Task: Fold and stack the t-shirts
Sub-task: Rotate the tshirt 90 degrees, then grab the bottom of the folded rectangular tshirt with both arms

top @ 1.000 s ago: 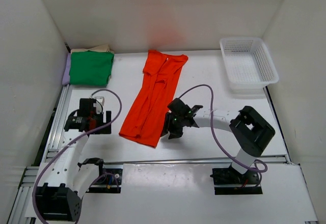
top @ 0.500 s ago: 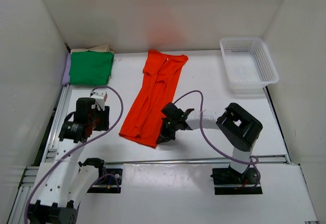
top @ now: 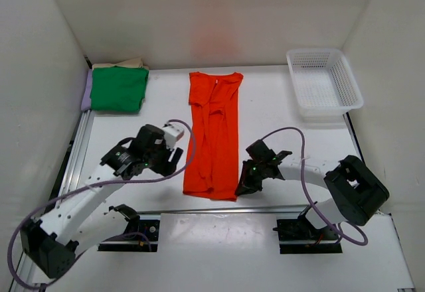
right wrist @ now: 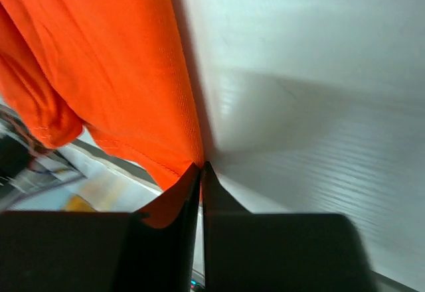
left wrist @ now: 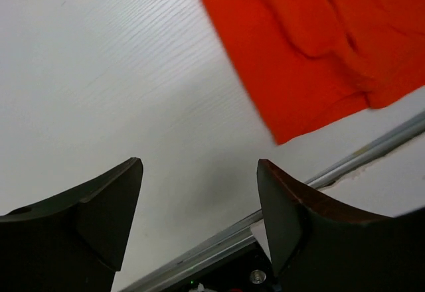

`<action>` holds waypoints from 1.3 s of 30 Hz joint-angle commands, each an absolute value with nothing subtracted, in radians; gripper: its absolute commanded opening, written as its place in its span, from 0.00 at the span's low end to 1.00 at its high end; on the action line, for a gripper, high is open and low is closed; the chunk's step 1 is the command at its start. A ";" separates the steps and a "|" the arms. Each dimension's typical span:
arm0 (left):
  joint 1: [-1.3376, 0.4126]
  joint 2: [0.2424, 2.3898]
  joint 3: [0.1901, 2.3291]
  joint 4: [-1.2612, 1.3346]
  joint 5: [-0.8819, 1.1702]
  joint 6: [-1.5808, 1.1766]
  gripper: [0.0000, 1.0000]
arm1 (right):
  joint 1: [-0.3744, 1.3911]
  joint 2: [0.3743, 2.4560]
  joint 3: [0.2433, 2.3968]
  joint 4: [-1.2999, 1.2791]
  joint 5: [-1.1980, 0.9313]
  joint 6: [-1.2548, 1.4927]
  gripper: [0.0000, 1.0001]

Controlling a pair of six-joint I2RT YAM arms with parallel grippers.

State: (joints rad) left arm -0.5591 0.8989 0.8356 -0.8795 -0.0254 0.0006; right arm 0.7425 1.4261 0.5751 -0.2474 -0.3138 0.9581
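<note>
Left gripper [left wrist: 199, 166] jaws apart, right gripper [right wrist: 201, 167] pinched

Bright, even light fills the top view, with only faint shadows on the table [top: 279, 106]. The shirt [top: 212, 139] casts a reddish glow on the far wall [top: 216, 40]. In the right wrist view the fingers [right wrist: 265, 252] are dark and blurred; a soft shadow lies right of the cloth.
</note>
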 commanded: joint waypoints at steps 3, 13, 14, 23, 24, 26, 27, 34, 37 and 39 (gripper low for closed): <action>-0.733 1.080 0.977 -0.805 -0.022 0.000 0.74 | 0.744 1.397 0.566 -0.351 -0.305 0.830 0.34; -0.518 1.347 0.716 -0.675 0.412 0.000 0.66 | 0.733 1.350 0.563 -0.301 -0.319 0.845 0.46; -0.534 1.365 0.716 -0.658 0.413 0.000 0.66 | 0.733 1.341 0.563 -0.289 -0.328 0.856 0.46; -0.583 1.434 0.707 -0.571 0.494 0.000 0.71 | 0.755 1.374 0.563 -0.255 -0.370 0.865 0.46; -0.583 1.434 0.707 -0.560 0.485 0.000 0.69 | 0.755 1.374 0.563 -0.255 -0.370 0.865 0.46; -0.583 1.462 0.707 -0.551 0.465 0.000 0.66 | 0.755 1.374 0.563 -0.255 -0.370 0.865 0.46; -0.583 1.482 0.707 -0.551 0.465 0.000 0.65 | 0.755 1.374 0.563 -0.255 -0.380 0.865 0.46; -0.583 1.514 0.710 -0.541 0.509 0.000 0.37 | 0.755 1.396 0.563 -0.245 -0.414 0.865 0.38; -0.583 1.487 0.692 -0.541 0.518 0.000 0.27 | 0.764 1.416 0.563 -0.233 -0.436 0.865 0.39; -0.583 1.474 0.692 -0.541 0.518 0.000 0.18 | 0.773 1.425 0.563 -0.247 -0.436 0.865 0.40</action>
State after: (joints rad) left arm -0.5793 1.5074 0.7101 -0.5484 0.5087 -0.0154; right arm 0.7578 1.4086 0.5648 -0.2554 -0.4004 0.8631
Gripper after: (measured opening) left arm 0.204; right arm 0.401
